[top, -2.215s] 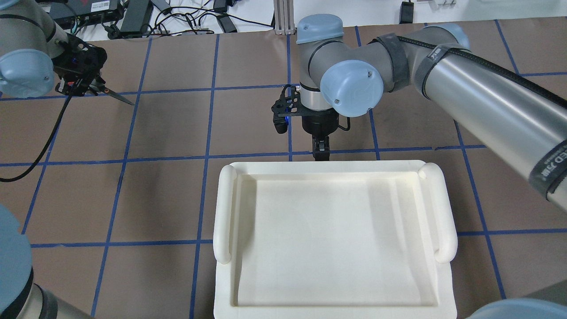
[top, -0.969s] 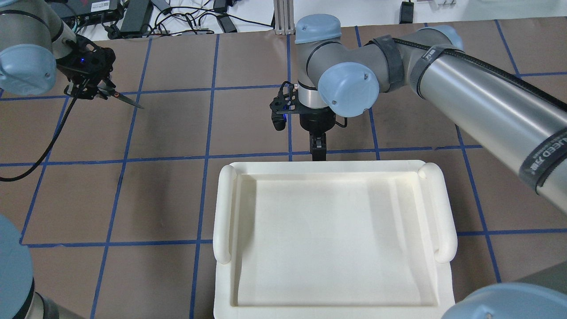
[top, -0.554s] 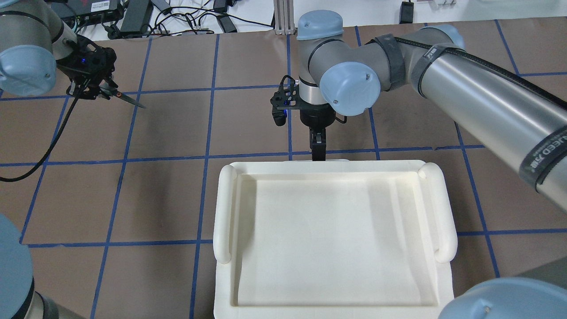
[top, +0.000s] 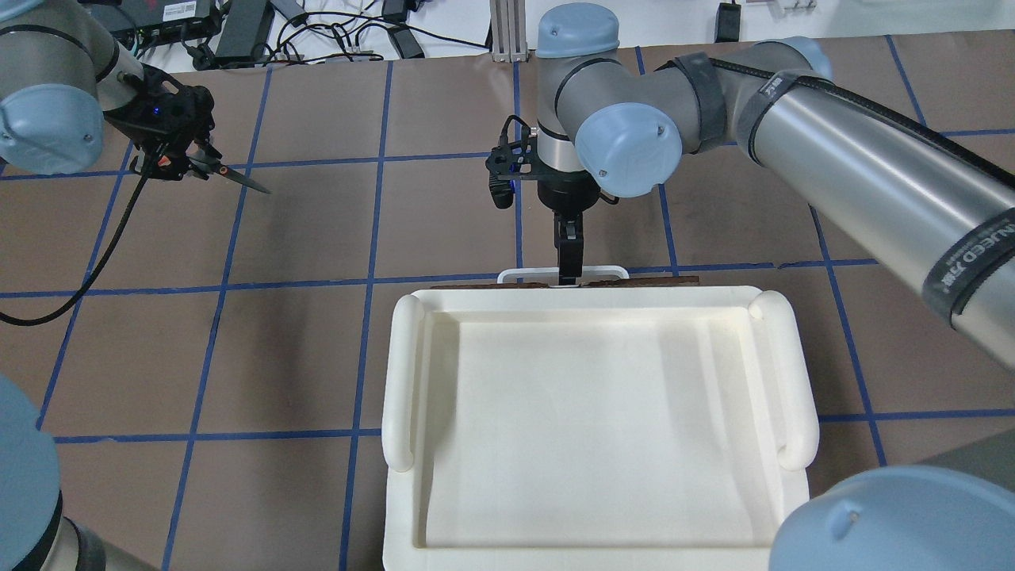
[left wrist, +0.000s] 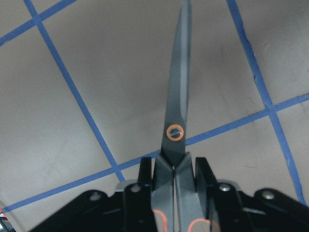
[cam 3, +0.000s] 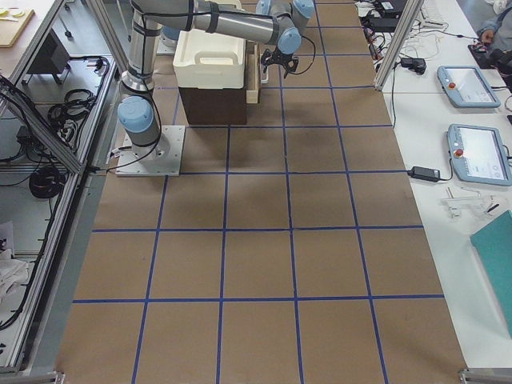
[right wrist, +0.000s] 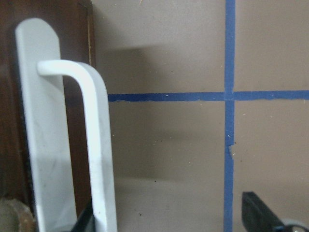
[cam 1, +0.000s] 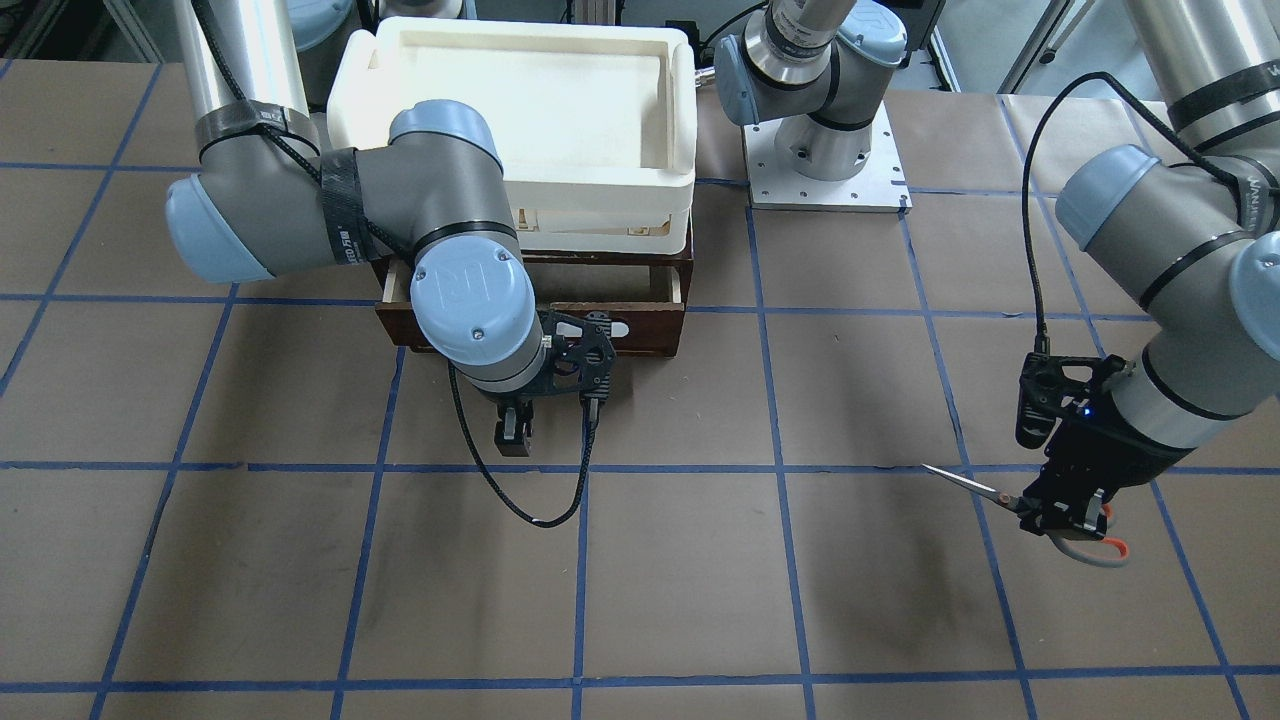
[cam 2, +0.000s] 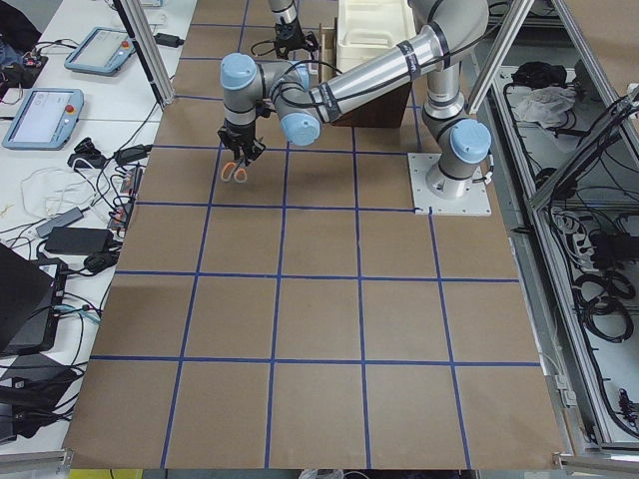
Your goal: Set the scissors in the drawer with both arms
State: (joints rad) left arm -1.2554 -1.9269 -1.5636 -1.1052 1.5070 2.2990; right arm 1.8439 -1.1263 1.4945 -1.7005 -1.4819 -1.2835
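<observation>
Up close, your left wrist camera shows the black two-finger left gripper (left wrist: 175,166) clamped on the small grey-handled scissors with dark metal blades (left wrist: 177,96). Its fingers (left wrist: 145,171) press the shanks just behind the orange-ringed pivot, and the blades are closed. The front-facing view shows you the orange-lined loops sticking out behind that gripper. It also shows the scissors hanging above the brown paper-covered table with its blue tape grid (cam 1: 650,600), well apart from the drawer.

From overhead, the black right gripper (top: 567,274) looks like one thin stick. The right wrist view shows you its jaws spread wide, with one finger (right wrist: 86,220) in the gap behind the white bar handle (right wrist: 99,145) and the other finger (right wrist: 260,220) outside it. Whether the inner finger touches the bar, I cannot tell.

The dark brown wooden drawer (cam 1: 650,335) stands partly out under the cream-white plastic tray (top: 400,381). The front-facing view shows a strip of its pale interior.
</observation>
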